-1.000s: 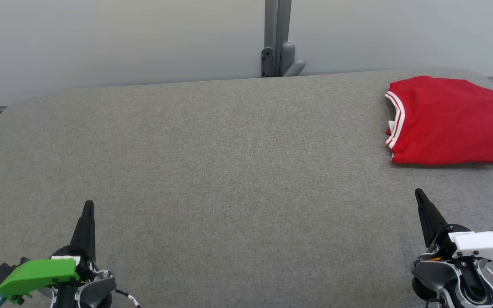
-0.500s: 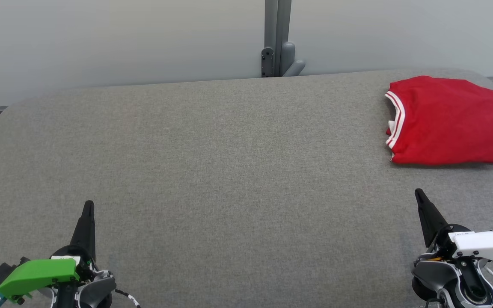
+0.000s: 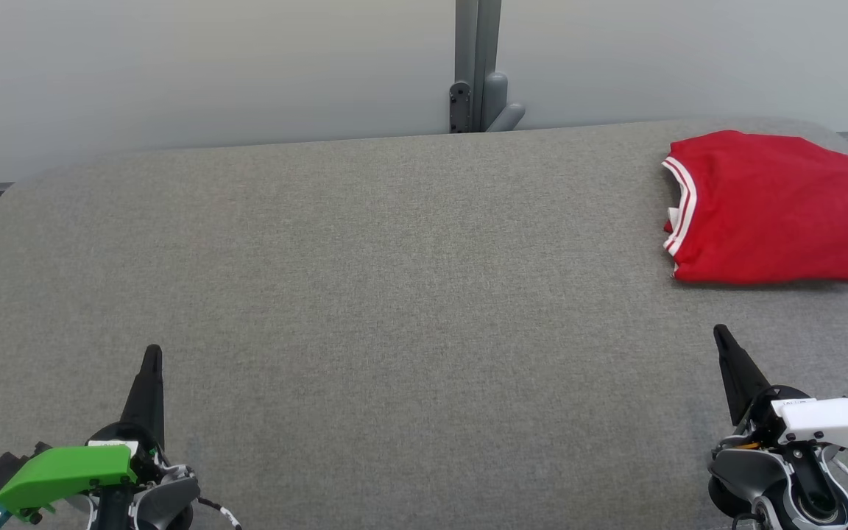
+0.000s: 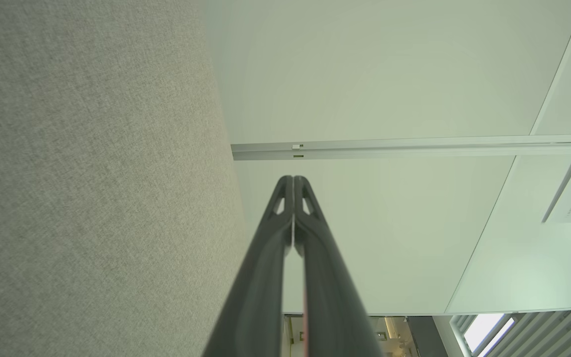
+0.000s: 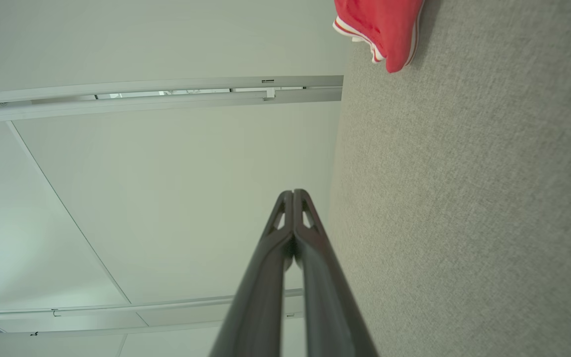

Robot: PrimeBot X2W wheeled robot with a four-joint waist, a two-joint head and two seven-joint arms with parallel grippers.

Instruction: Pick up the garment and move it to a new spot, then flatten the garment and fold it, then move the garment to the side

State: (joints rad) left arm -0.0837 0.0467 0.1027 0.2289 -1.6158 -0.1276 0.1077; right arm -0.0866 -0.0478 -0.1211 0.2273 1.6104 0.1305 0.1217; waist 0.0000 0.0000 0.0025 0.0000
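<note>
- The garment [image 3: 774, 210] is showing bright red, with white stripes running along its trim.
- The table [image 3: 394, 294] is showing a flecked grey weave.
- The left gripper [image 3: 152, 353] is showing black, with a green cover [image 3: 63, 471]; the right gripper [image 3: 720, 333] is showing black, with a white cover [image 3: 829, 419].

Head camera overlooks the grey table [image 3: 394, 294] from its near edge; wrist cameras skim it close, facing the wall [image 3: 210, 66].

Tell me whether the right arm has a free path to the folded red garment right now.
Probably yes. The red garment lies just ahead of the right gripper on the grey table, with nothing standing between them. The jaws are shut, so they would need opening first.
</note>
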